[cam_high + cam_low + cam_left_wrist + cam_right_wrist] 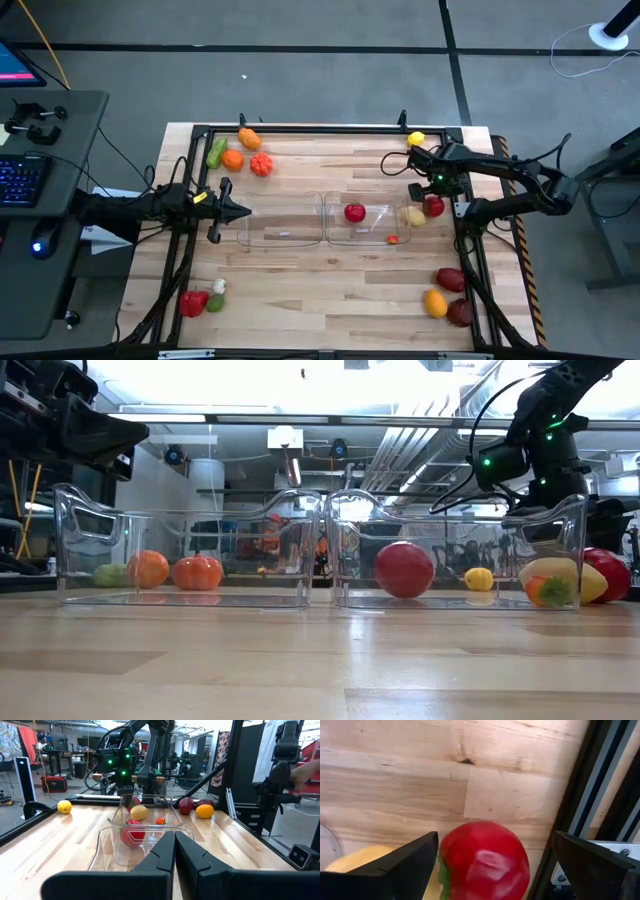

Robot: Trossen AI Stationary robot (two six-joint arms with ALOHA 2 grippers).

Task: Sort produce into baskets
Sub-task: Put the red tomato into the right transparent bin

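Two clear baskets stand end to end mid-table: the left basket (280,222) and the right basket (362,222). The right one holds a red apple (354,212) and a small orange-red piece (392,239). A yellow piece (413,215) lies at that basket's right end. Beside it on the table lies a red piece with a green stem (485,862). My right gripper (434,197) is open above this red piece, one finger on either side of it (495,845). My left gripper (240,211) is shut and empty at the left basket's left end (174,837).
At the far left lie a green piece (216,152), two orange pieces (233,159) and a pumpkin (261,165). A lemon (416,139) lies far right. Red, white and green pieces (200,300) lie near left. Maroon and orange pieces (448,295) lie near right. A black frame (470,250) borders the table.
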